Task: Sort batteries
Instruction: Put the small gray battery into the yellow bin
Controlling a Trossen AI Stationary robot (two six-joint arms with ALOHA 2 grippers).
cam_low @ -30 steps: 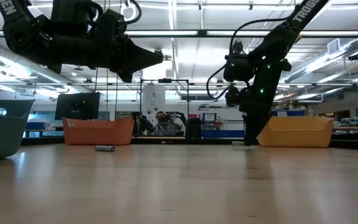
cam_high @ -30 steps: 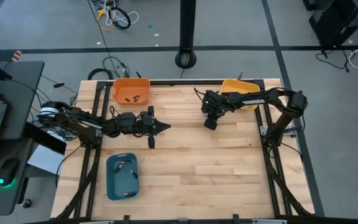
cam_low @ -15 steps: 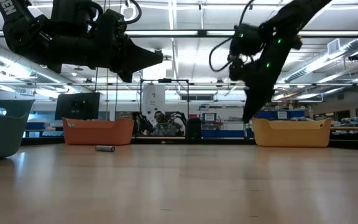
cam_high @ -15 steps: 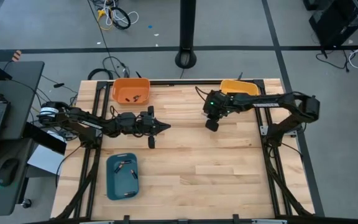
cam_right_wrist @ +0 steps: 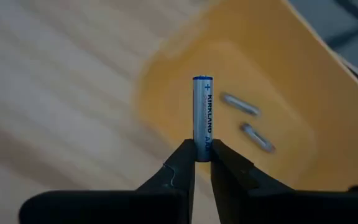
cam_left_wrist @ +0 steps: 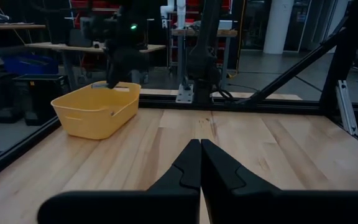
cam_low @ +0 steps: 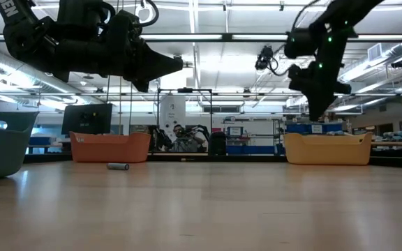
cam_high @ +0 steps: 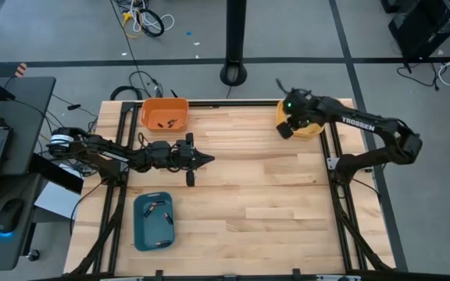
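My right gripper (cam_right_wrist: 202, 163) has its fingers pinched on the lower end of a slim silver-blue cylindrical battery (cam_right_wrist: 202, 117), which stands upright between them over the yellow plastic tray (cam_right_wrist: 272, 93) at the table's far right corner. Only the right wrist view shows this grip, and two more small silvery batteries (cam_right_wrist: 248, 120) lying in that tray. My left gripper (cam_left_wrist: 200, 163) hangs above the table's left middle, fingers pressed together with nothing in them. From overhead I see the orange plastic tray (cam_high: 165, 113) at the far left and the teal plastic tray (cam_high: 154, 222) at the near left, each with batteries inside. The low view shows one loose silvery battery (cam_low: 118, 166) on the wooden table (cam_high: 256, 195) before the orange tray.
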